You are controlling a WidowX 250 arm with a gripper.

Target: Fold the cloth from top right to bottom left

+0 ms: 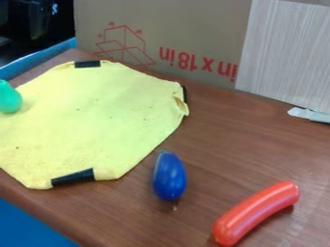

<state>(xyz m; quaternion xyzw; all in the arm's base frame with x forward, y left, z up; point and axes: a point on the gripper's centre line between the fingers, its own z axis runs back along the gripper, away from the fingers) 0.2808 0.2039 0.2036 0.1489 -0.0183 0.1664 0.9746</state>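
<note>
Presently, the yellow cloth (90,120) lies spread on the brown table (251,140), with short black strips at its edges, and for the gripper I cannot tell if it is released or if it holds something. The fold must begin, I think, from the right corner (180,99), which is a little curled. Because of this curl, a grasp could catch only the small loose flap and then slip. The cardboard (193,29) stands near behind the upper edge, so a careless approach could knock against it. Also, the green object (9,98) sits at the cloth's left part; its weight may hold the fabric, or it may be tipped or covered. If the pull goes too low, the blue object (170,176), just beside the cloth, may be pushed.
</note>
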